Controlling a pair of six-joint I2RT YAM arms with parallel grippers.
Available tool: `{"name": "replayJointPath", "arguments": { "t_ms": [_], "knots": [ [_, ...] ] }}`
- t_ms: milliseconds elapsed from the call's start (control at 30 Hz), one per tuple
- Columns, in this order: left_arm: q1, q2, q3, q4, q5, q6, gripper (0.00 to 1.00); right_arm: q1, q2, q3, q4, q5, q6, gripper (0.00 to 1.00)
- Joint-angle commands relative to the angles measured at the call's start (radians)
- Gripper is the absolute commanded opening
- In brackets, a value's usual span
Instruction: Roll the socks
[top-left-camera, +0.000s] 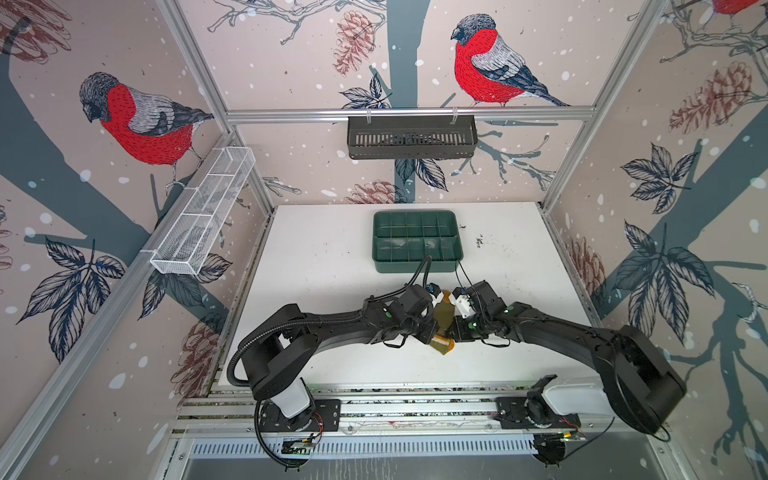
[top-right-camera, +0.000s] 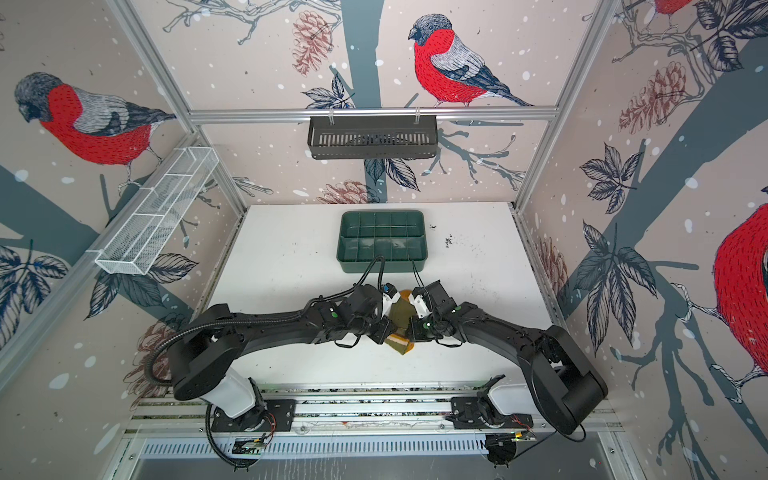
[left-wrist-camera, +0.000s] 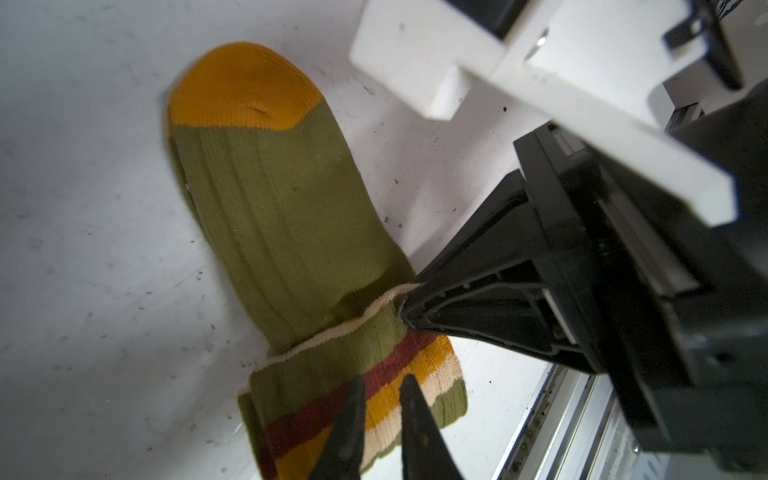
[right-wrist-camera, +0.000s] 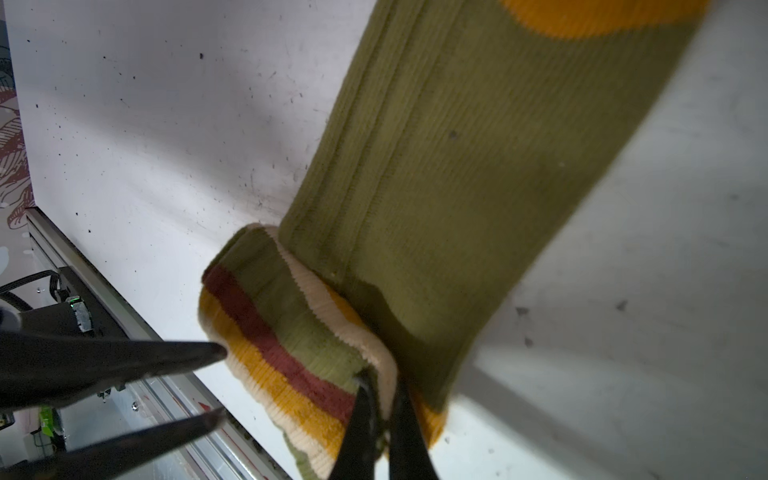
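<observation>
**Q:** What is lying around the work, and what is getting in the way?

**A:** A dark green compartmented tray (top-left-camera: 395, 266) (top-right-camera: 357, 266) is sitting on the far half of the white tabletop (top-left-camera: 324, 270), and dark specks (top-left-camera: 480, 241) are lying to its right. A black slotted basket (top-left-camera: 411, 137) is hanging on the back rail. A white mesh basket (top-left-camera: 203, 212) is hanging on the left wall. In both top views the two wrists are meeting at mid-table and covering most of the socks (top-left-camera: 444, 316) (top-right-camera: 401, 316), leaving only a narrow strip showing between them. Cables from the wrists are arching over the tray's near wall.

**Q:** How are the socks lying?

**A:** They are lying flat at the centre of the tabletop, near of the tray and apart from it. Their long axis is running near to far. The orange toe (left-wrist-camera: 245, 87) is pointing far, toward the tray. The striped cuff (left-wrist-camera: 432, 353) is pointing near and is folding back against the olive leg.

**Q:** What are the tools doing?

**A:** The right tool (right-wrist-camera: 380, 382) (left-wrist-camera: 405, 309) is clamping the cuff's cream edge, with its fingers closed tight on the knit. The left tool (left-wrist-camera: 382, 380) (right-wrist-camera: 222, 382) is moving above the striped cuff with its fingers standing slightly apart. It is not pinching any fabric.
</observation>
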Motion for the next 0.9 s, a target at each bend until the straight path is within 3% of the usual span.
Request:
{"name": "replayJointPath", "arguments": {
  "t_ms": [0,267,400,633,867],
  "knots": [
    [-0.003,0.032,0.016,0.015,0.044,0.027,0.17,-0.005,-0.003,-0.005,-0.006,0.009,0.008,0.03],
    [0.006,0.108,0.025,0.003,0.01,0.039,0.16,-0.012,-0.011,-0.008,-0.007,0.012,0.004,0.04],
    [0.019,0.152,0.039,0.01,0.02,0.042,0.15,-0.012,-0.028,-0.01,-0.016,0.022,-0.003,0.14],
    [0.021,0.162,0.052,-0.009,0.035,0.046,0.14,-0.012,-0.138,0.007,-0.071,0.076,-0.025,0.48],
    [0.057,0.163,0.048,-0.005,0.088,0.051,0.14,0.065,-0.317,0.079,-0.18,0.196,-0.099,0.57]
  ]
}}
